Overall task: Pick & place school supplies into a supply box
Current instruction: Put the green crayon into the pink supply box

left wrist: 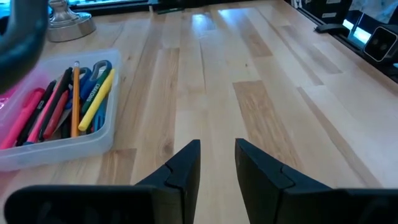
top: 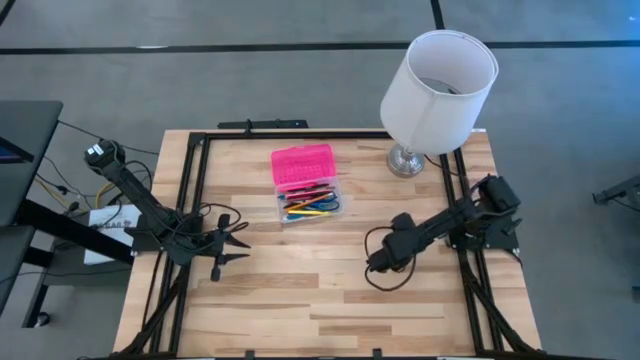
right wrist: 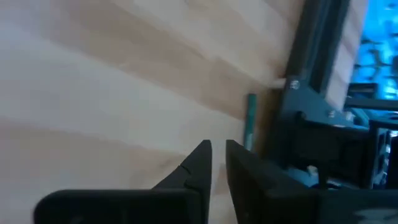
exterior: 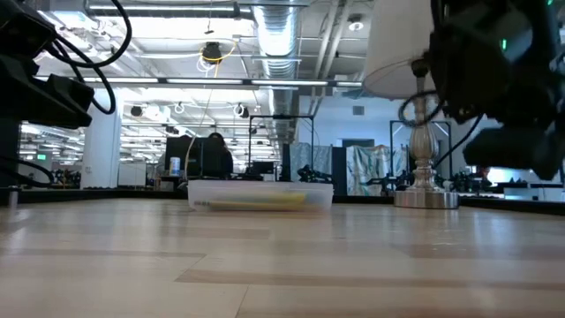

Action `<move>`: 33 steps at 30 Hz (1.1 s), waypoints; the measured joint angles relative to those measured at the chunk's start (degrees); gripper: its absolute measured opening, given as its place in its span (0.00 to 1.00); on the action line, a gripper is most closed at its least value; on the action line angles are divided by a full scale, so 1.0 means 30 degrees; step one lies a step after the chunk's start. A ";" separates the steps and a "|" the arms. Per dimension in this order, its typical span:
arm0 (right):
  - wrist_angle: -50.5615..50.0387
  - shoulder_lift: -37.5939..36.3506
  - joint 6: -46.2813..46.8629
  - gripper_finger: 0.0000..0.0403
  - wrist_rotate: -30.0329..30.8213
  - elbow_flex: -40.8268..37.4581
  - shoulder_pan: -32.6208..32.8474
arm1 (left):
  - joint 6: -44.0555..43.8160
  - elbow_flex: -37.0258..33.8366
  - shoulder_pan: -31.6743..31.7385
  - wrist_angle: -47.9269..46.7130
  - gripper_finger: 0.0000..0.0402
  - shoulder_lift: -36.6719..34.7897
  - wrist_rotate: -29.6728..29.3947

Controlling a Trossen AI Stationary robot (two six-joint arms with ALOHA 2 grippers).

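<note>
- The clear plastic supply box (top: pixel 310 208) sits open at centre, slightly above the middle of the high view, its textured hot-pink lid (top: pixel 302 165) folded back toward the top of the frame. The coloured pens, pencils and markers (left wrist: pixel 68 102) already lie inside, with blue-handled scissors (left wrist: pixel 98 67) among them.
- One short green pencil-like stick (right wrist: pixel 250 121) shows in my right wrist view, lying on the wooden table (top: pixel 330 290) just beside the dark frame rail (right wrist: pixel 308 68). I judge it a leftover supply.
- My right pincer (right wrist: pixel 217 163) is over bare wood in the lower right of the high view, its tips a narrow slit apart and empty.
- Risk: that stick is close against the rail, so a finger could strike metal or roll the stick under it.
- My left pincer (left wrist: pixel 217 163) waits at the left of the high view, released, holding nothing, pointed toward the box.
- A white lamp shade on a silver base (top: pixel 438 82) stands in the upper right, just beside the box; a high carry from my right side could clip it.
- The box is light; a hard drop could shift it.
</note>
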 joint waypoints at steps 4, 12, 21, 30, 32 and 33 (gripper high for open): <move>0.0159 0.0024 -0.0037 0.17 -0.0264 -0.1127 -0.0438 | -0.0158 0.0000 0.0000 0.0000 0.24 0.0000 0.0073; 0.2081 -0.0034 -0.2349 0.24 -0.1485 -0.3177 -0.1026 | -0.0420 -0.0007 0.0000 -0.0007 0.24 0.0005 0.0081; 0.3441 -0.0075 -0.3262 0.24 -0.1607 -0.4887 -0.1792 | -0.0449 -0.0007 0.0000 -0.0015 0.24 0.0005 0.0081; 0.3750 -0.1623 -0.3388 0.21 -0.1633 -0.5790 -0.2202 | -0.0457 -0.0015 0.0000 -0.0029 0.24 0.0005 0.0081; 0.3734 -0.1905 -0.3383 0.18 -0.1461 -0.5790 -0.2203 | -0.0464 -0.0015 0.0000 -0.0026 0.24 0.0005 0.0079; 0.3637 -0.2035 -0.3381 0.16 -0.1376 -0.5790 -0.2203 | -0.0464 -0.0015 0.0000 -0.0028 0.24 0.0005 0.0080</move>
